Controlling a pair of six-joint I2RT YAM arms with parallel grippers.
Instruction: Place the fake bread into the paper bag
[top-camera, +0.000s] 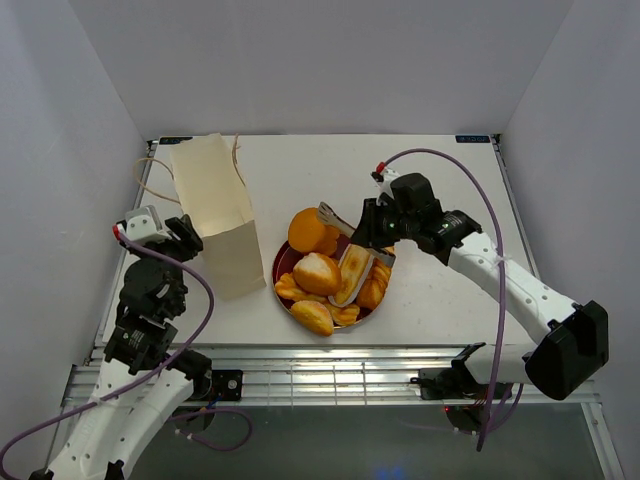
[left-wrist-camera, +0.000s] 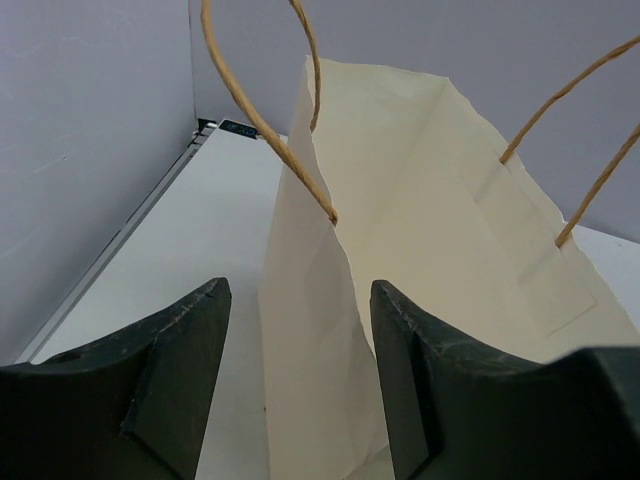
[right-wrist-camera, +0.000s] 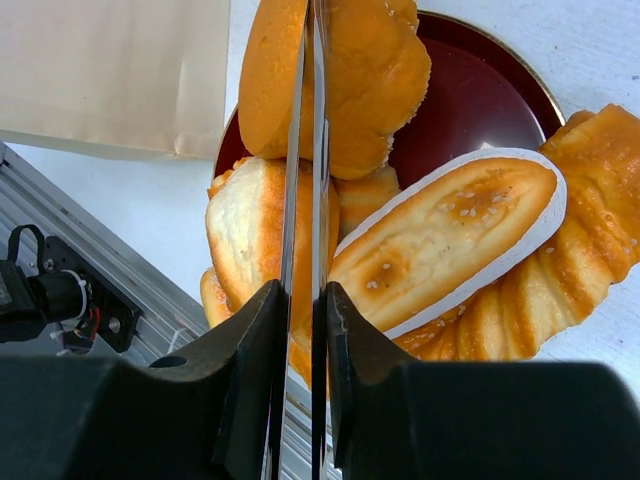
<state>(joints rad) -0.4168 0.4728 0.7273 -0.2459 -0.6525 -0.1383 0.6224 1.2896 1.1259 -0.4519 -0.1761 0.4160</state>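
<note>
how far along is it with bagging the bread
Nothing looks done: the fake bread sits piled on the red plate, and no piece shows inside the paper bag. In hand: the right gripper is shut on metal tongs, held over the pile; the left gripper straddles the bag's wall, open. Every piece remains.

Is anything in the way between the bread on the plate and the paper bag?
Nothing visible. The paper bag stands just left of the plate holding the fake bread, with no object between. The left claw sits at the bag's left side, its fingers astride one wall, away from that path.
</note>
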